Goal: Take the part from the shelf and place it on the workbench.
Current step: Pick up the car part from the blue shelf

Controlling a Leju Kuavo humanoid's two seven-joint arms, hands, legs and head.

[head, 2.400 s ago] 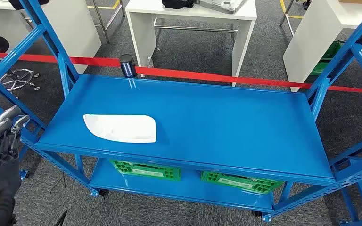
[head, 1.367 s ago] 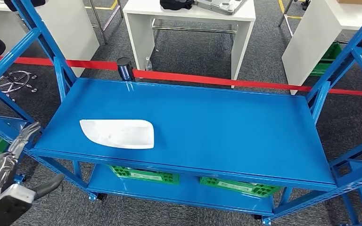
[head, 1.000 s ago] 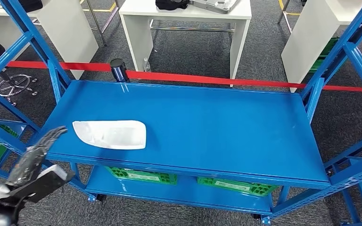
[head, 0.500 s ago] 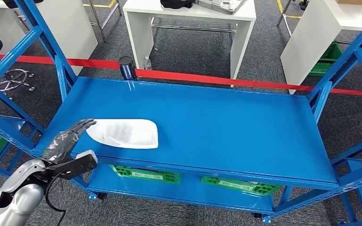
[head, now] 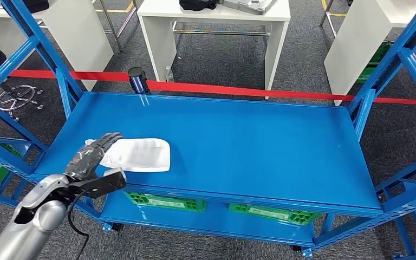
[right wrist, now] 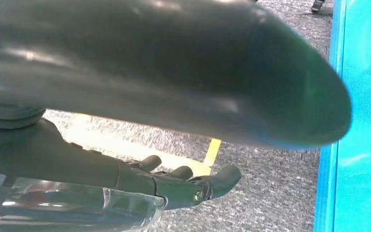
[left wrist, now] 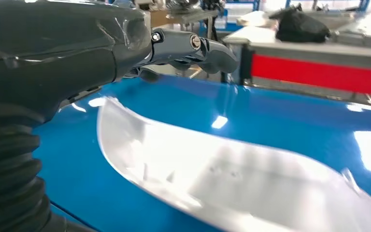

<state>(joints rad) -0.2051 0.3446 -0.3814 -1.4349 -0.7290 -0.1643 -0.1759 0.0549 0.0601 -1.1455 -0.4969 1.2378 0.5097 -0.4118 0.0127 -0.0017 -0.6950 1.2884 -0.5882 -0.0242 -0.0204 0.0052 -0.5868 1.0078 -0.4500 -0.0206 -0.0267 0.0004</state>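
The white curved part (head: 140, 154) lies flat on the blue shelf (head: 249, 141), near its front left corner. My left hand (head: 93, 155) reaches in over the shelf's front edge. Its dark fingers are spread over the part's left end and hold nothing; whether they touch it I cannot tell. In the left wrist view the part (left wrist: 232, 179) lies just below and ahead of the stretched fingers (left wrist: 193, 46). In the right wrist view my right hand (right wrist: 125, 179) hangs over grey carpet beside a blue shelf post, fingers loosely extended and empty.
Blue uprights (head: 62, 89) stand at the shelf's corners. Green crates (head: 165, 200) sit on the lower level. A red barrier tape (head: 249, 90) with a black post (head: 137, 78) runs behind the shelf. White tables (head: 216, 21) stand beyond it.
My left arm has come in from the left and reached forward, bringing the hand over the shelf edge onto the part's left end. The camera swayed slightly; the part stays put.
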